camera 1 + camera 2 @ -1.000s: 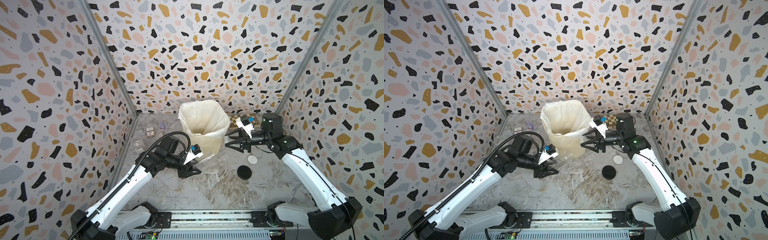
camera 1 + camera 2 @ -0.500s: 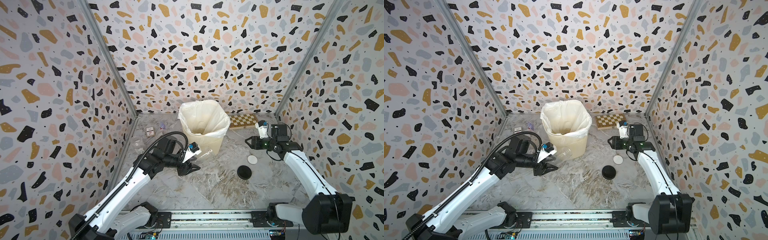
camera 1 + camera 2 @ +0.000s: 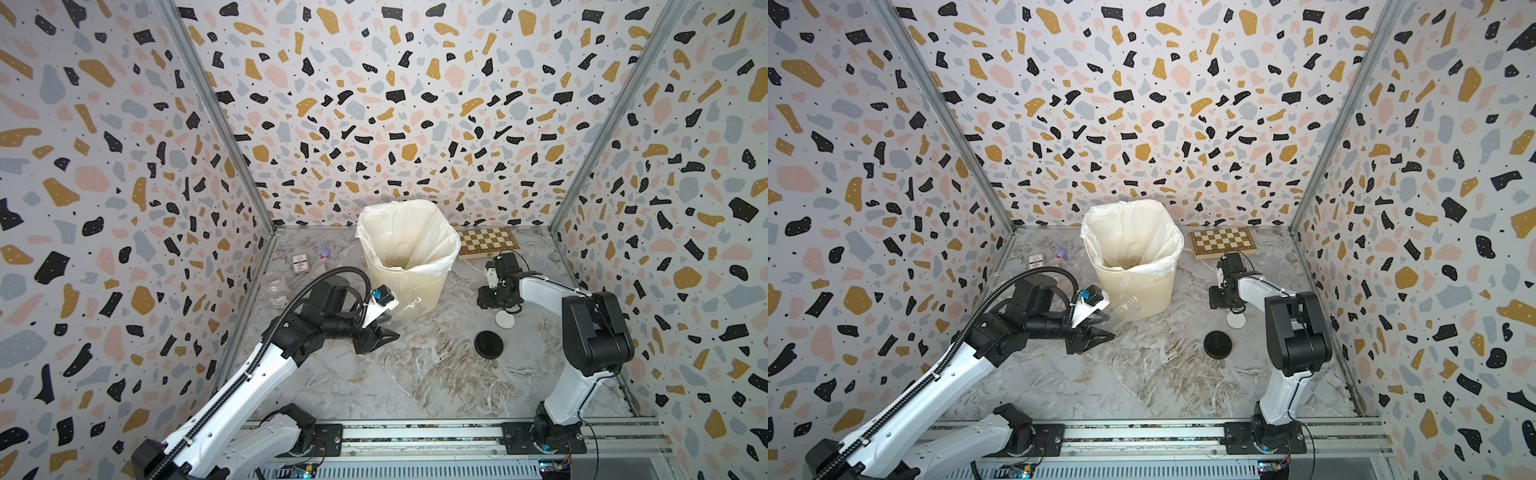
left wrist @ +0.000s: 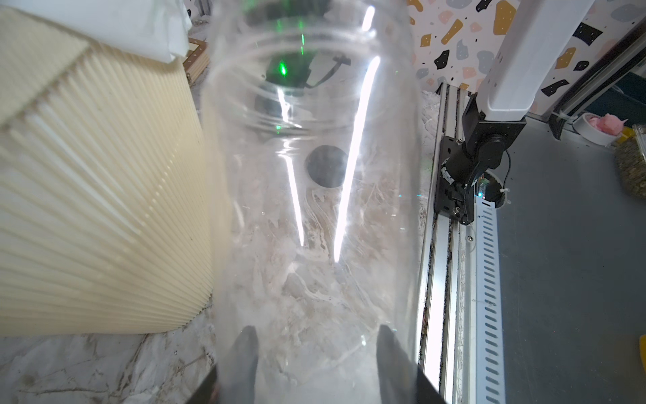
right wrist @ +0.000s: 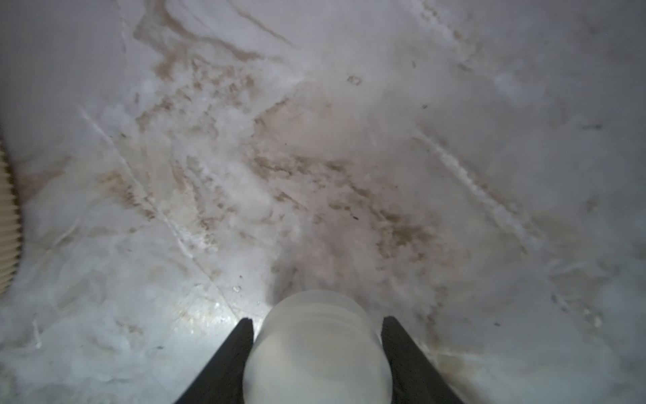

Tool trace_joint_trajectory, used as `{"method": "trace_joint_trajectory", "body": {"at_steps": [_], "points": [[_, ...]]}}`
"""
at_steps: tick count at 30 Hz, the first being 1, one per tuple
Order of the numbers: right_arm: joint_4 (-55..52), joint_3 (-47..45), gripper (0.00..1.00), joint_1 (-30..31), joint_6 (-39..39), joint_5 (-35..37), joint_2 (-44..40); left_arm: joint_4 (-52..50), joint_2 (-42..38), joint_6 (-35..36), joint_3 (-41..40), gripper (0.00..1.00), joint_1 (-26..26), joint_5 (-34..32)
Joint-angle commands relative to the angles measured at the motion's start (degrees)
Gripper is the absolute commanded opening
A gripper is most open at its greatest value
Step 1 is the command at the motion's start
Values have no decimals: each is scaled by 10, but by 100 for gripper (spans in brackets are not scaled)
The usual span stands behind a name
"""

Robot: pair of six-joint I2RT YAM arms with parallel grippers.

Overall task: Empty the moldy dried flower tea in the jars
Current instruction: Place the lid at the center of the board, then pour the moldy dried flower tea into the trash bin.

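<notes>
Left hand [image 4: 316, 337] grips clear jar [image 4: 314, 210] between its fingers, right hand [image 5: 317, 320] whitish lid [image 5: 316, 349]

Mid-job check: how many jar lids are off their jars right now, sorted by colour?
Black lid: 1
White lid: 1
Translucent lid, between the right gripper's fingers: 1
Total: 3

Both top views are evenly bright, glare streaks the jar [image 4: 314, 210], and the right wrist view is blurred.
</notes>
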Motion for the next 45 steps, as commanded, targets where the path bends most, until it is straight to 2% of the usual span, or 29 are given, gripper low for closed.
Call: {"method": "trace_joint_trajectory", "body": {"at_steps": [1, 6, 7, 8, 12, 17, 19, 20, 21, 22, 24, 25, 27, 35, 39, 45], "points": [[-12, 20, 50, 18, -15, 43, 0, 31, -10, -14, -6, 38, 3, 1], [-8, 13, 67, 21, -23, 25, -10, 34, -2, -15, -4, 38, 3, 5], [-7, 12, 81, 19, -24, 16, -16, 33, 1, -15, -2, 38, 3, 7], [-5, 10, 99, 16, -23, 6, -23, 33, 2, -15, -1, 38, 3, 8], [6, -1, 99, 5, -22, -13, -72, 33, 4, -17, 6, 38, 3, 11], [46, -33, 99, 2, -41, -42, -177, 46, 4, -23, 7, 38, 3, 17], [79, -56, 99, -28, -19, -139, -230, 50, 6, -24, 11, 38, 3, 17], [94, -68, 99, -53, 1, -212, -248, 50, 7, -24, 14, 38, 3, 16], [123, -86, 99, -86, 43, -326, -265, 49, 8, -24, 17, 38, 3, 16], [153, -104, 99, -116, 107, -398, -277, 45, 9, -24, 24, 38, 3, 18], [207, -134, 99, -146, 194, -516, -288, 43, 11, -28, 34, 38, 3, 26], [202, -135, 99, -141, 201, -539, -299, 47, 12, -32, 37, 38, 2, 30], [203, -139, 99, -123, 194, -534, -342, 61, 11, -48, 39, 38, 1, 41], [262, -163, 100, -72, 270, -522, -483, 147, 31, -156, 64, 38, -28, 37], [326, -169, 100, -38, 325, -521, -516, 191, 60, -223, 96, 38, -48, 11], [382, -125, 100, 64, 309, -492, -506, 313, 109, -349, 136, 37, -73, 6]]}}
